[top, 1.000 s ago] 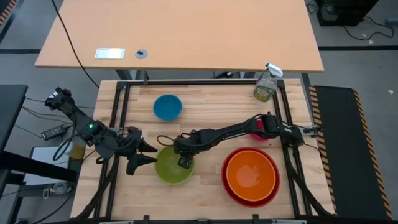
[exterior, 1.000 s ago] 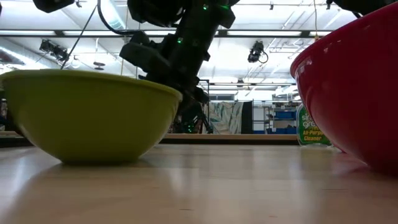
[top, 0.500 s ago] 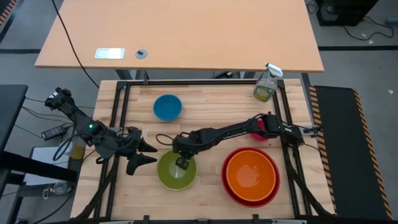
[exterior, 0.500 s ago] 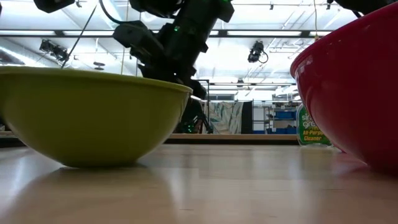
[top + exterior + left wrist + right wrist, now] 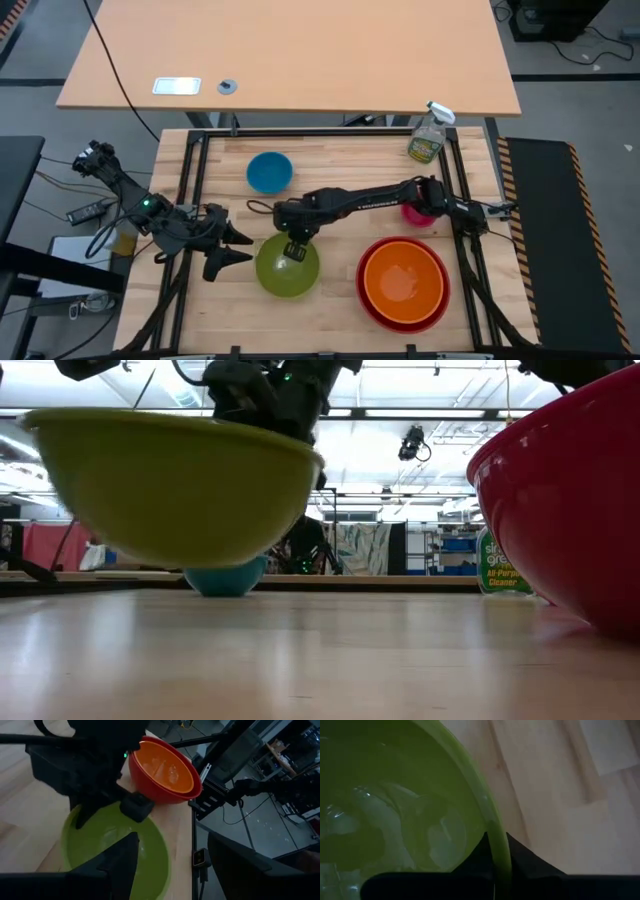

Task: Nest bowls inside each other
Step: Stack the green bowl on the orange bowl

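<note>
The lime green bowl hangs above the table in the low view, with my right gripper shut on its rim. The orange bowl sits inside the red bowl at the near right. The blue bowl stands on its base at the far left. The pink bowl is partly hidden behind my right arm. My left gripper waits open just left of the green bowl, touching nothing. My right gripper pinches the green bowl's rim on the bowl's far side, one finger inside and the other outside. The fingers slant down from above. The bowl is lifted clear of the table, mouth up and slightly tilted.
A clear spray bottle stands at the far right corner. A black frame runs around the wooden table. Bare wood lies between the blue bowl and the pink bowl.
My right gripper has risen with the green bowl. The bowl first slid a little toward the near edge along the table, then came up clear of it and now hangs slightly tilted, with the blue bowl showing beneath it in the low view.
</note>
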You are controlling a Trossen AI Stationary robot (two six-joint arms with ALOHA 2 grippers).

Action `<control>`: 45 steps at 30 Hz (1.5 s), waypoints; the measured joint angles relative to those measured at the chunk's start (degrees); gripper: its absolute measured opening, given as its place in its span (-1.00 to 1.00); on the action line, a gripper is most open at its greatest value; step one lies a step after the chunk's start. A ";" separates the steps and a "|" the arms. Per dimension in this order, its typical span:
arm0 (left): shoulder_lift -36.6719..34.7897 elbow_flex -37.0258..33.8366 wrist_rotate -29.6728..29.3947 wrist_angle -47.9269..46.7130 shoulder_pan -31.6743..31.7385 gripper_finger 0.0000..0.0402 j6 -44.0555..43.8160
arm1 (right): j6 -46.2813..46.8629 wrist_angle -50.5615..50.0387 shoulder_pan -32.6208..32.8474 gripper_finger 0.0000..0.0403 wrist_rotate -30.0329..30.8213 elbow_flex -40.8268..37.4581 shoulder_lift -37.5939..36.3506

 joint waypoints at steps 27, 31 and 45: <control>-0.61 0.02 -1.31 -0.52 0.57 0.21 2.03 | -9.20 -21.66 0.22 -0.87 -3.35 11.11 -10.17; -0.61 0.02 -2.38 -0.52 2.08 0.21 4.22 | -9.63 -27.17 1.25 -0.87 -3.21 11.11 -12.87; -0.59 0.02 -2.49 -0.46 6.47 0.21 10.74 | -5.34 -34.10 7.33 -0.87 -4.16 -12.09 -29.46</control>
